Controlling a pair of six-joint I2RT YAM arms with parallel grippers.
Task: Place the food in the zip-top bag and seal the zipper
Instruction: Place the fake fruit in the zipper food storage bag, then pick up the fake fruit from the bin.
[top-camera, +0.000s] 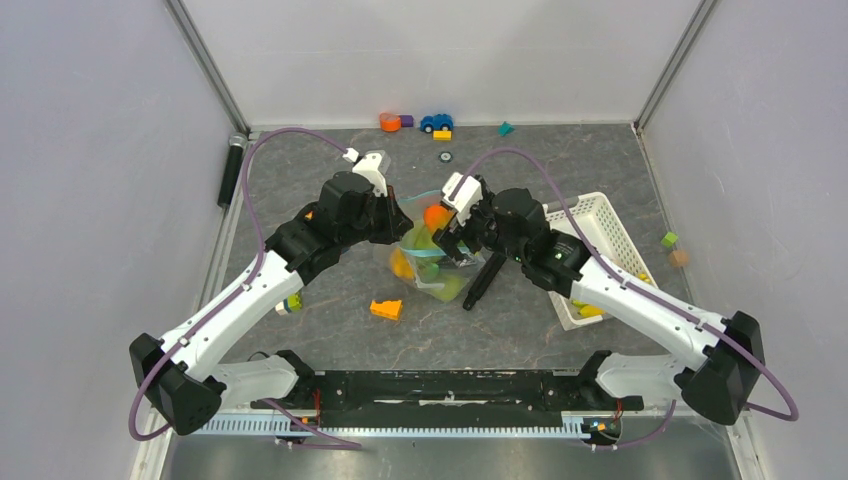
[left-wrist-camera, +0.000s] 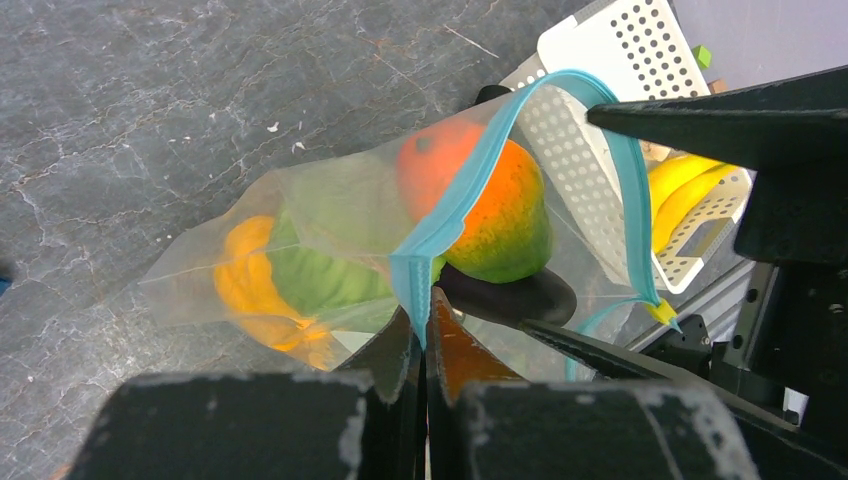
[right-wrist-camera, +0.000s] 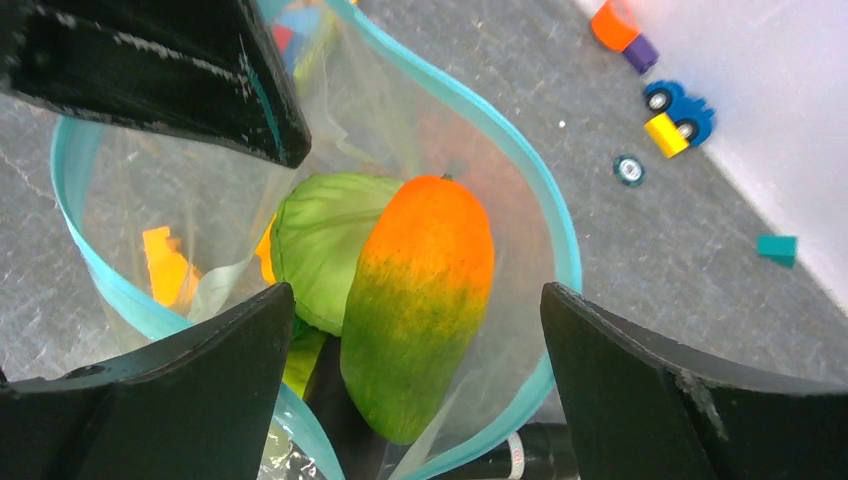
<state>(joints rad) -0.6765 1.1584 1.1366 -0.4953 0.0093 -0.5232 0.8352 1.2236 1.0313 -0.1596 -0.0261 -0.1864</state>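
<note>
The bag (top-camera: 425, 265) sat just left of the basket (top-camera: 610, 225), its mouth pulled open in a loop. The left gripper (left-wrist-camera: 425, 318) was clamped on the zipper (left-wrist-camera: 455, 200) at the end of the mouth farther from the basket. The right gripper (right-wrist-camera: 415, 292) hung over the opening on the basket's side, jaws wide apart and touching nothing. A mango (right-wrist-camera: 420, 300) lay in the mouth between those jaws, its long axis running away from the basket, with the orange end pointing away and the green end nearer. A green piece (right-wrist-camera: 320, 240) and an orange piece (left-wrist-camera: 250, 290) lay deeper in the bag. Possibly the mango rested on them, but the plastic blurred that.
</note>
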